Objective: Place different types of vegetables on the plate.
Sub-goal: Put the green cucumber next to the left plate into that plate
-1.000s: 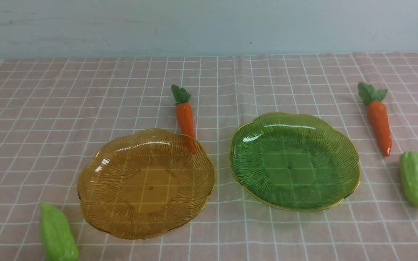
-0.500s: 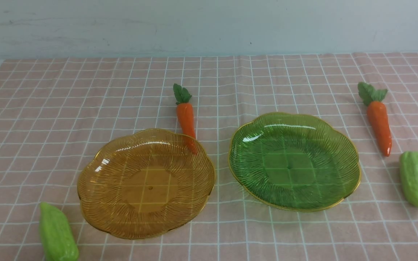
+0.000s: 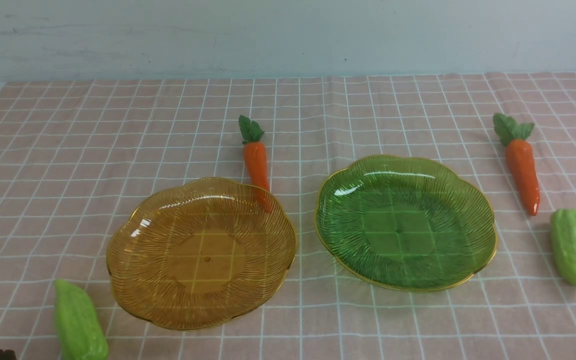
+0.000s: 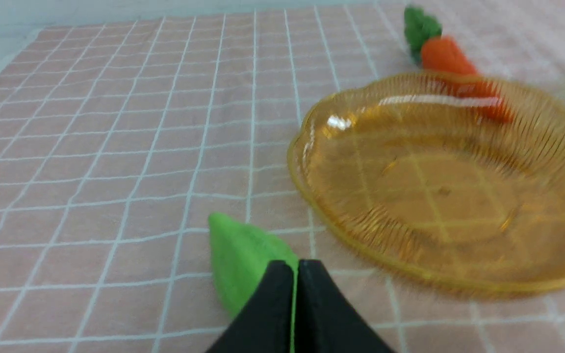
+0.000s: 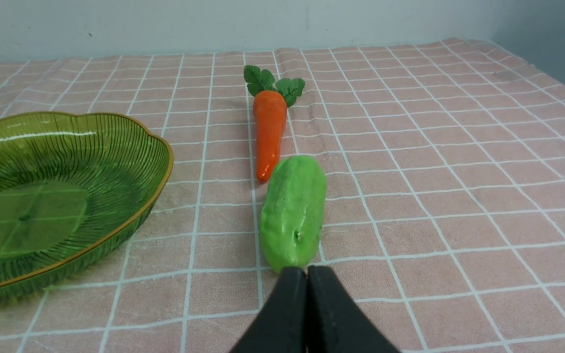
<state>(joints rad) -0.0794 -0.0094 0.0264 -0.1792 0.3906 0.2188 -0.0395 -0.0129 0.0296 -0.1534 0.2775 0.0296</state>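
pink checked cloth [image 3: 68, 150]; left carrot [image 3: 256, 162] tip behind amber plate [image 3: 133, 295] rim

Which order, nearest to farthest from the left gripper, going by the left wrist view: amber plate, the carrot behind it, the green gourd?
1. Green gourd: directly in front of the left gripper, partly hidden by its shut fingers.
2. Amber plate: beyond the gourd, toward the table's middle.
3. Carrot: past the plate's far rim, its tip seen through the plate.
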